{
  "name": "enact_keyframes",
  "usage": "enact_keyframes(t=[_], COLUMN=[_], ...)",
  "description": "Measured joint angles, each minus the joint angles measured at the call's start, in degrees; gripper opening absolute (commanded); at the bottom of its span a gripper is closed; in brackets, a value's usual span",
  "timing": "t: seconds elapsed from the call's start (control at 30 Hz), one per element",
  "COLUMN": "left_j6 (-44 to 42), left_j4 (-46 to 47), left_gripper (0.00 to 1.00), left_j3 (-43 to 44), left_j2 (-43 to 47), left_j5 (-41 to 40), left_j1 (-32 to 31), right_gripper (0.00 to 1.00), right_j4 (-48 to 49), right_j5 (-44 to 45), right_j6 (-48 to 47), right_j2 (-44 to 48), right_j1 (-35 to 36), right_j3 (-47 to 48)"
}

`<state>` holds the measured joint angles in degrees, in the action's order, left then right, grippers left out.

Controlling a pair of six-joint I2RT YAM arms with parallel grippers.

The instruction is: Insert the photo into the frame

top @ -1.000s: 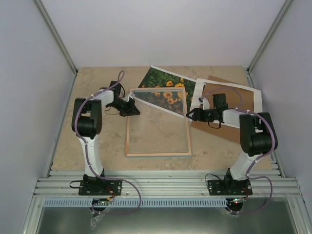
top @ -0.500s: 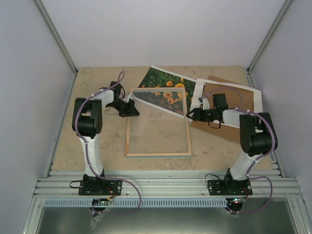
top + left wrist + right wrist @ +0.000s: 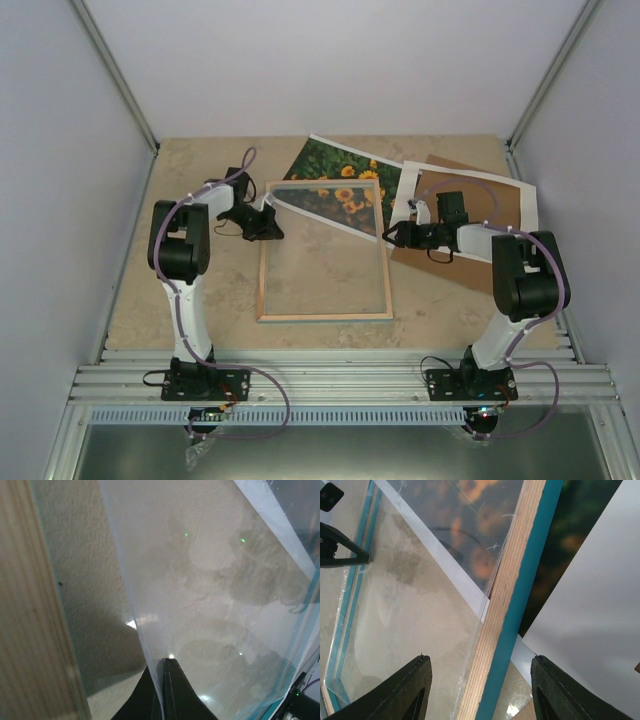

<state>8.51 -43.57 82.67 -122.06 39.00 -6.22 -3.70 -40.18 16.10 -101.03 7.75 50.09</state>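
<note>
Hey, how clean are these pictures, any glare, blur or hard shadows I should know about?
Top view: even soft light, sharp, only faint shadows on the table. Left wrist view: the wood edge of the frame is blurred up close; its pane shows hazy reflections and small bright glints. Right wrist view: the photo is out of focus, its flowers soft orange blobs.

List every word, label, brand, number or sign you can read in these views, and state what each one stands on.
None: no view shows any readable text.
The photo shows only flowers, with no caption or writing.
The frame is bare wood and clear pane, with no label or brand.
Any markings on the arm bases are too small to read.
</note>
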Motion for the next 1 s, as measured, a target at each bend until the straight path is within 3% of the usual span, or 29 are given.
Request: enact_keyframes(t=[1.0], left_j6=[-1.2], left_j4=[-1.9], left_gripper=[0.0], left_j3=[0.8], left_j2=[0.7], left_j5=[-4.2], left_j1=[-0.5], right_gripper=[0.55], right_j4=[0.5], right_j5=[0.1], right_j6=[0.2], right_j2=[0.4], right_j1=[0.1], right_j3=[0.0])
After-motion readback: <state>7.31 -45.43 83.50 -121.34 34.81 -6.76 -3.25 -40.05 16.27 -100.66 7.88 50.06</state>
